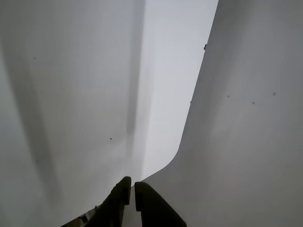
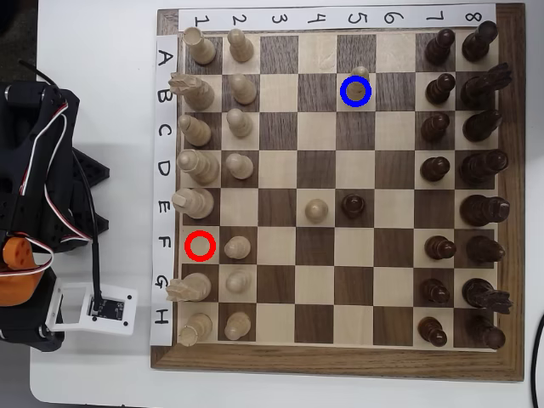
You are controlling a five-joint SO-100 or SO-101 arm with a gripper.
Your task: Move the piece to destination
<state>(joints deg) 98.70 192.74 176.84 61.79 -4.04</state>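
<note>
1 pale piece (image 2: 358, 85) stood in 1 blue ring (image 2: 356, 92), 1 red ring (image 2: 200, 246) (empty square), gripper (image 1: 132, 193) clenched, holding nothing.
</note>
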